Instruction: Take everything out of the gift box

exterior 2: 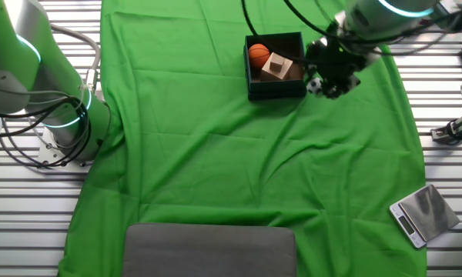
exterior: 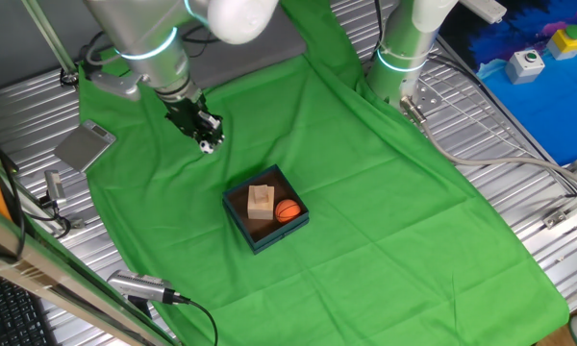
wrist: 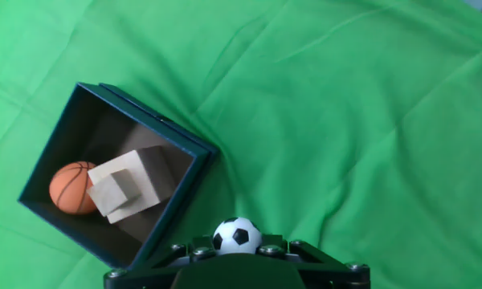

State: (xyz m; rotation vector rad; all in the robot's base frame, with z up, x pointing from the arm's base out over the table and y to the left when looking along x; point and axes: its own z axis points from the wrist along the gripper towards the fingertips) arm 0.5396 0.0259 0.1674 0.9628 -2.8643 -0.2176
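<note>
The claw (wrist: 237, 245), clamped on the soccer ball (wrist: 237, 236), hung just beside the gift box (wrist: 165, 128), over green cloth (wrist: 345, 120).

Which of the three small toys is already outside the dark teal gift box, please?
The tiny black-and-white soccer ball, held in the gripper; the others remain inside.

Bright, even light in all views, w/ only soft shadows: a dim patch in the green cloth (exterior: 385, 211) folds and a dark interior side of the gift box (wrist: 112, 172) in hand view. Fixed views sharp enough, slight glare on the slatted metal table (exterior 2: 446, 92) and the white arm shell. Hand view crisp on the soccer ball (wrist: 237, 235), but the gripper (wrist: 237, 265) body at bottom edge is dark & a bit soft
</note>
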